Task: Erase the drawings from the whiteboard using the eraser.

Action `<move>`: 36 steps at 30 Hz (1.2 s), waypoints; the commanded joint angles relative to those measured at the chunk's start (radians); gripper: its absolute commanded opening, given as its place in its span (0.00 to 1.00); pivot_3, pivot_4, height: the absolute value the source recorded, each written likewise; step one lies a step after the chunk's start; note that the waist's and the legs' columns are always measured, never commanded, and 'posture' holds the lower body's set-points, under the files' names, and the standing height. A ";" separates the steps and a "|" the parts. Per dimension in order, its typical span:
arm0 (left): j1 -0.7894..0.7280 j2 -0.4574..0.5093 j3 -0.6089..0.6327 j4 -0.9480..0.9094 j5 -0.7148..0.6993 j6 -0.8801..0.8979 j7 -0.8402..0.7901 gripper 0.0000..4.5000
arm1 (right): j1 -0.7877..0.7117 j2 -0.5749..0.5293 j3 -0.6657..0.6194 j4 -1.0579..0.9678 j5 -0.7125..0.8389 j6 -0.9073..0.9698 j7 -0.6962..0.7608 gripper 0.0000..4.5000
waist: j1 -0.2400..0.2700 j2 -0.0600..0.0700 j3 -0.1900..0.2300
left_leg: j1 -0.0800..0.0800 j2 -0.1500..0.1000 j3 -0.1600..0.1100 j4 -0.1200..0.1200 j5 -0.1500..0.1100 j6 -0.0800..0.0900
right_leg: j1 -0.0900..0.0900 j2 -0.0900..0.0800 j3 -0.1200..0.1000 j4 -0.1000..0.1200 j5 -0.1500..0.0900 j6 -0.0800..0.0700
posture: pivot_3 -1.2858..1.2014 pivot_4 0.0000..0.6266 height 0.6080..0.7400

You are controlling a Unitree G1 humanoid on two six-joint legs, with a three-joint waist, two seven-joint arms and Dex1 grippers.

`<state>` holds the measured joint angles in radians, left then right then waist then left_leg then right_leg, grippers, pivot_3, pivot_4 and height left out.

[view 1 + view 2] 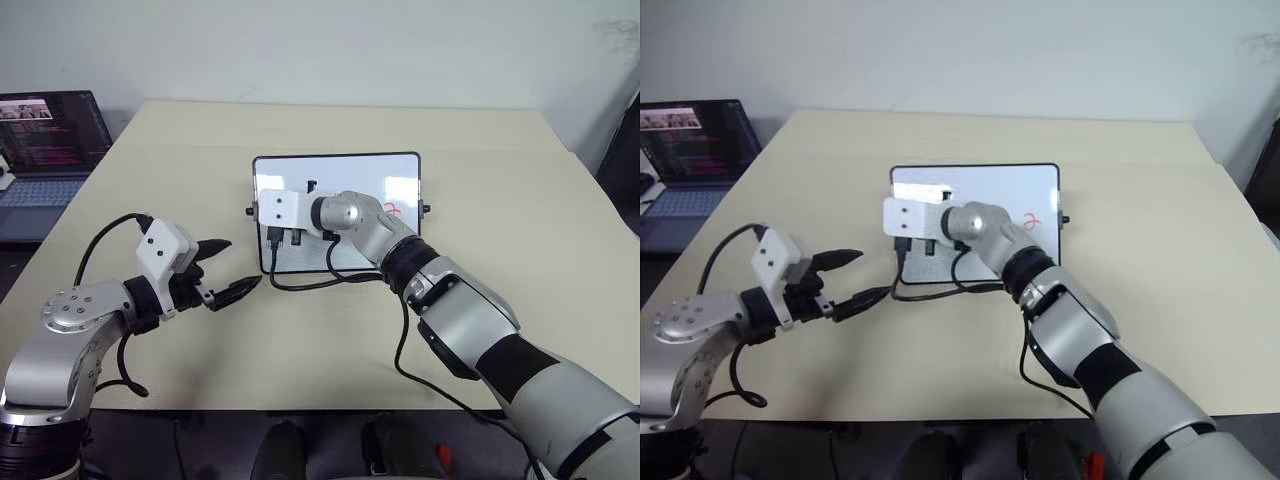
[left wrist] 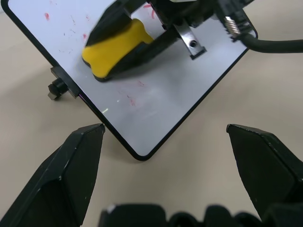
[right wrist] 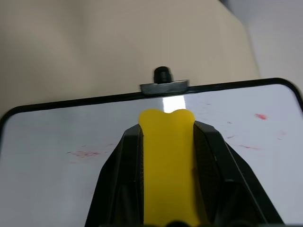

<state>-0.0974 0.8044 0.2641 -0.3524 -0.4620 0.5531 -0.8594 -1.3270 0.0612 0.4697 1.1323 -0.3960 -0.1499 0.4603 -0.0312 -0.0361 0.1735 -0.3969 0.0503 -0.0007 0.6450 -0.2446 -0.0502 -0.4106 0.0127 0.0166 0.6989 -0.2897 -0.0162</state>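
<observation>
Eraser wiping whiteboard, centre of frame on tabletop
Right fingers clamp the yellow block at the board's left side; left fingers gape wide, lower left. One red drawing remains rightward: press flat, sweep across it

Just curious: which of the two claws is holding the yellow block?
The right gripper, over the whiteboard, clamps the eraser; the left gripper hangs open beside it.
</observation>
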 commanded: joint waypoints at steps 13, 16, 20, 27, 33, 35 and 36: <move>-0.021 0.025 0.004 -0.025 -0.012 -0.008 -0.023 1.00 | 0.017 -0.036 -0.016 0.004 -0.034 0.024 0.077 0.25 | 0.000 0.000 0.000 | 0.006 0.000 0.000 -0.001 0.000 0.000 | 0.005 0.000 0.000 -0.001 0.000 0.000 | 0.52 0.24 1.00; -0.032 0.020 -0.010 -0.023 -0.010 -0.008 -0.026 1.00 | -0.036 -0.047 -0.055 0.009 -0.026 0.000 -0.074 0.25 | 0.001 0.000 0.000 | 0.005 0.000 0.000 0.000 0.000 0.001 | 0.005 0.000 0.000 0.000 0.000 0.000 | 0.52 0.24 1.00; -0.040 0.020 -0.018 -0.018 -0.012 -0.008 -0.031 1.00 | -0.038 -0.063 -0.053 0.037 -0.020 0.016 -0.052 0.25 | 0.000 0.000 0.000 | 0.004 -0.001 0.000 0.000 0.001 0.001 | 0.004 0.000 0.001 -0.001 0.000 0.000 | 0.52 0.24 1.00; -0.051 0.020 -0.024 -0.007 -0.007 -0.012 -0.033 1.00 | 0.045 -0.072 0.000 0.006 -0.035 0.052 0.183 0.25 | -0.002 0.000 0.000 | 0.006 -0.001 0.000 -0.002 0.000 0.001 | 0.005 0.000 0.001 -0.001 0.000 0.000 | 0.52 0.24 1.00; -0.052 0.022 -0.026 -0.008 -0.008 -0.011 -0.035 1.00 | -0.007 -0.075 -0.023 0.005 -0.059 0.013 -0.053 0.25 | 0.000 0.000 0.000 | 0.007 0.000 0.000 0.000 0.002 0.002 | 0.006 0.000 0.001 0.000 0.000 0.000 | 0.52 0.24 1.00; -0.050 0.023 -0.026 -0.009 -0.008 -0.011 -0.036 1.00 | -0.023 -0.079 -0.028 0.015 -0.061 0.003 -0.089 0.25 | 0.001 0.000 0.000 | 0.007 -0.001 0.000 0.000 0.002 0.003 | 0.006 0.000 0.001 0.000 0.000 0.000 | 0.52 0.24 1.00; -0.048 0.023 -0.025 -0.010 -0.008 -0.011 -0.036 1.00 | -0.022 -0.082 -0.024 0.022 -0.062 0.007 -0.069 0.25 | 0.001 0.000 0.000 | 0.007 -0.001 0.000 0.000 0.002 0.003 | 0.006 0.000 0.001 0.000 0.000 0.000 | 0.52 0.24 1.00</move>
<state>-0.1365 0.8127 0.2312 -0.3477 -0.4642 0.5579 -0.8886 -1.3303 0.0033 0.4545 1.1321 -0.4473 -0.1531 0.4047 -0.0302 -0.0362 0.1735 -0.3902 0.0491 0.0000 0.6448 -0.2425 -0.0473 -0.4050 0.0130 0.0175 0.6988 -0.2896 -0.0164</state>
